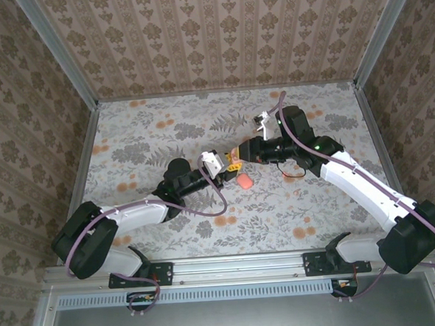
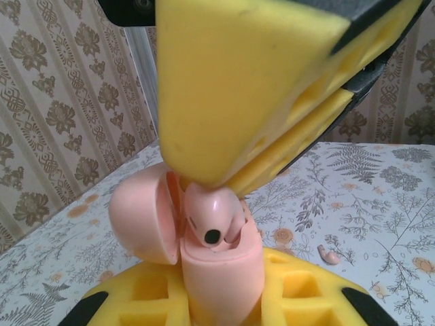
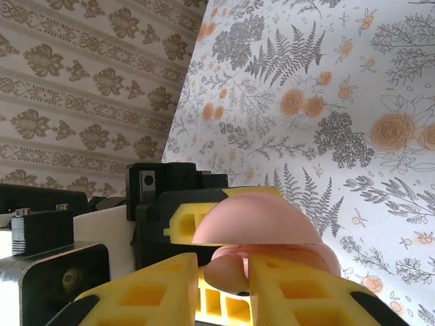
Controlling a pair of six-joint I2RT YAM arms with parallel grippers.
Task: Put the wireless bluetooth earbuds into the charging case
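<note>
My left gripper [image 2: 221, 288] is shut on the salmon-pink charging case [image 2: 221, 268], holding it upright off the table with its lid [image 2: 139, 217] swung open to the left. One earbud [image 2: 211, 217] sits partly in the case's socket. My right gripper [image 2: 211, 178] reaches down over it. In the right wrist view that earbud [image 3: 228, 272] lies between my right gripper's [image 3: 224, 275] yellow fingers, touching the right one, with a sliver of gap at the left one. The open lid [image 3: 258, 217] is just behind. A second earbud [image 2: 329, 255] lies on the table. From above, both grippers meet by the case [image 1: 243, 181].
The floral tablecloth [image 1: 279, 203] covers the table, with flat orange printed flowers scattered over it. Wallpapered walls and metal corner posts [image 1: 55, 51] close in the back and sides. The left gripper's black body [image 3: 170, 197] sits close behind the case.
</note>
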